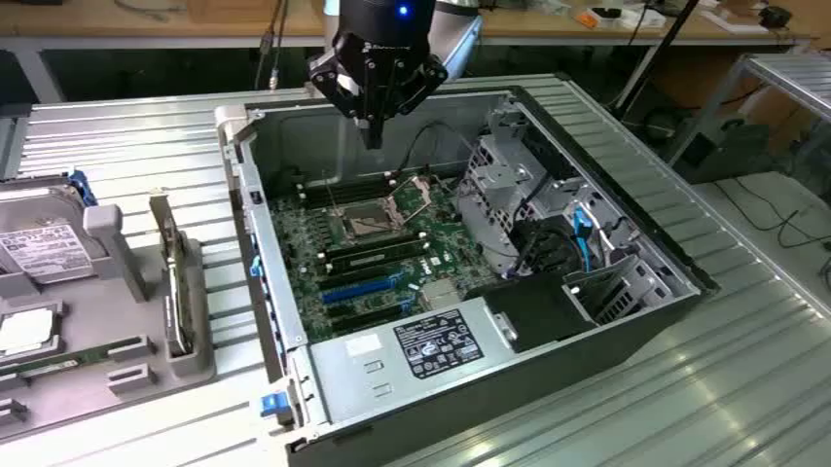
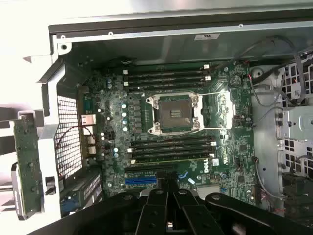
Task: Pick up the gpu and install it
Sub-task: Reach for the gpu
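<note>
Closed, empty jaws hung over the motherboard (image 2: 113, 122) while the gpu (image 1: 169, 282) stood at the exterior view's left; dropping here would probably strike the CPU socket (image 2: 174, 113).

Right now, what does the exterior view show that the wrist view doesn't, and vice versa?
Exterior adds: the hard drive in the tray beside the case, the power supply, blue cables and the ribbed table.
Wrist adds: the face of the rear grille.
Both: the motherboard, CPU socket, blue slot, the gpu standing on edge in the tray outside the case, and the hand, shut and empty, above the open case.
</note>
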Tool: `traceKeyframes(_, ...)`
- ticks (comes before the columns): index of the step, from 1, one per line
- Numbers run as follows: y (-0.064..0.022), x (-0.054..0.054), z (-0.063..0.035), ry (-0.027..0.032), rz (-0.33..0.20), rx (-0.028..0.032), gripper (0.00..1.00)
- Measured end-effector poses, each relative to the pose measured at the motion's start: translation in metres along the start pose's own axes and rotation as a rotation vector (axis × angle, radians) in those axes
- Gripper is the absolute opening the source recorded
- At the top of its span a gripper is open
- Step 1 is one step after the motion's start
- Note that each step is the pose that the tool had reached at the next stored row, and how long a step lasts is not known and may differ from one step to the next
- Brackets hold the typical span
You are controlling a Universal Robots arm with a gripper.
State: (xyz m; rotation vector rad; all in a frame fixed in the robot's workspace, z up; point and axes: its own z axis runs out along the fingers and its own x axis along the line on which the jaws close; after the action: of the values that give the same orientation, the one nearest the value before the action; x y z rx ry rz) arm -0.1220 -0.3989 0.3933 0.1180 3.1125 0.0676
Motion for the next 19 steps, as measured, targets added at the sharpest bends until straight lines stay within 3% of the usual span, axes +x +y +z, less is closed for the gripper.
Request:
traceKeyframes(12, -0.0001, 0.002, 0.0, -0.0001, 0.0, -0.0001, 0.11)
traceKeyframes(19, -0.0008, 0.011, -0.0002, 0.0, 0.0, 0.0, 0.11)
